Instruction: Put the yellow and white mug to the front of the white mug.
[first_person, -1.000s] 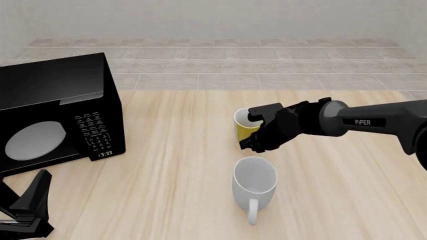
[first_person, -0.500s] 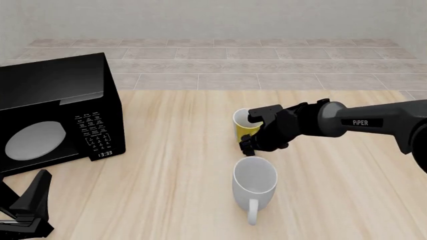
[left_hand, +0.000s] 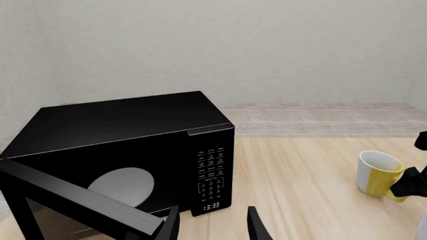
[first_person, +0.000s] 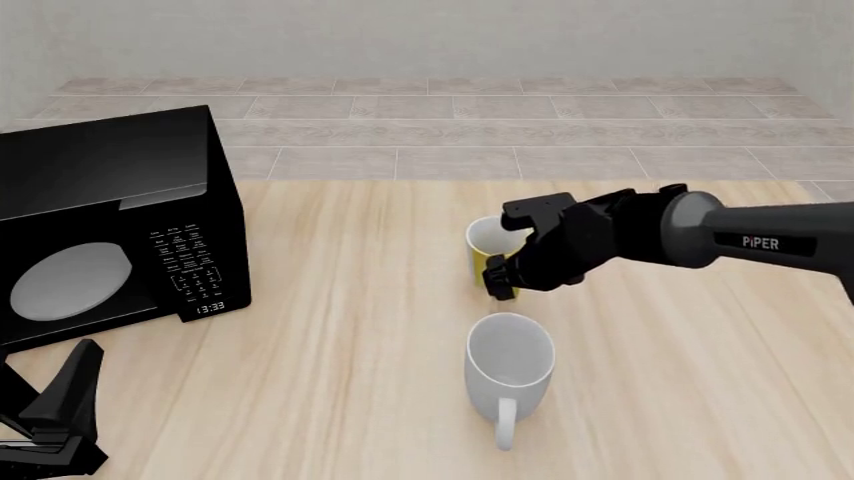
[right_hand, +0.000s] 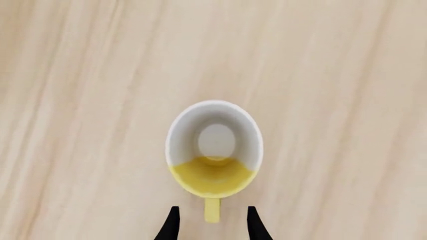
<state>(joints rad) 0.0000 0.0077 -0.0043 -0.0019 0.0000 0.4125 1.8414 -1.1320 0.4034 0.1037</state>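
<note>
The yellow and white mug (first_person: 481, 250) stands upright on the table, just behind the larger white mug (first_person: 510, 365), whose handle points to the front. My right gripper (first_person: 501, 277) hangs over the yellow mug's near side. In the right wrist view the yellow and white mug (right_hand: 214, 148) is seen from above, and its yellow handle (right_hand: 211, 210) lies between the fingertips of the open right gripper (right_hand: 211, 225) without touching them. My left gripper (left_hand: 212, 227) is open and empty at the table's front left. The left wrist view shows the yellow and white mug (left_hand: 377, 173) at the right side.
A black microwave (first_person: 114, 225) with its door swung open stands at the left, and also fills the left wrist view (left_hand: 127, 160). The left arm (first_person: 60, 415) rests in front of it. A tiled floor and a wall lie beyond the table's far edge.
My right gripper has shifted a little up and back, closer over the yellow mug's handle side, and the arm has risen. Both mugs and the left arm have not moved.
</note>
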